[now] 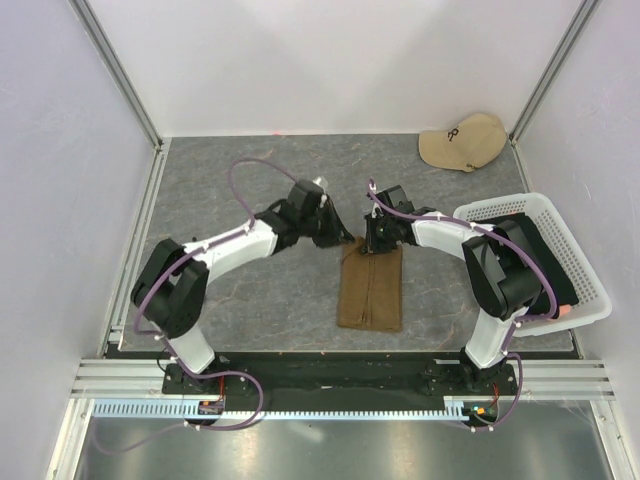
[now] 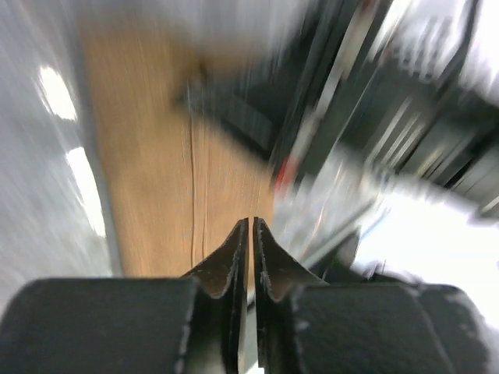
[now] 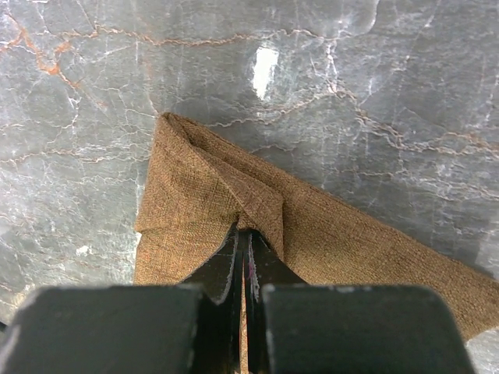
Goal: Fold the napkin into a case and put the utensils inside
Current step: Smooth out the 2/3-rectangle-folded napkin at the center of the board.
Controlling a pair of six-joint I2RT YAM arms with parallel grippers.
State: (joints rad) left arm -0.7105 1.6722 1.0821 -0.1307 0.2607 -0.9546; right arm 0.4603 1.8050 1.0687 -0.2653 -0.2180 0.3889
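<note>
Grey marble table [image 1: 250,300], white basket [image 1: 500,205] w/ black fabric [image 1: 550,250], R fingers [image 3: 222,265] pinch napkin [image 3: 343,234], L fingers [image 2: 234,249] nearly together

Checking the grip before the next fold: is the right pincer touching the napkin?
Touching. The right wrist view shows the right pincer closed on a raised fold of the napkin, cloth pinched between its tips.

Count on the worktop [image 1: 250,300]: four loose things, two arms.
One olive-brown napkin [image 1: 371,288] mid-worktop; one beige cap [image 1: 462,142] in the far right corner; one white mesh basket [image 1: 500,206] along the right edge, with one piece of black fabric [image 1: 558,268] inside; two arms at the near edge, left arm [image 1: 232,248] and right arm [image 1: 440,232], one tool each: left tool [image 2: 250,224], right tool [image 3: 243,230].
</note>
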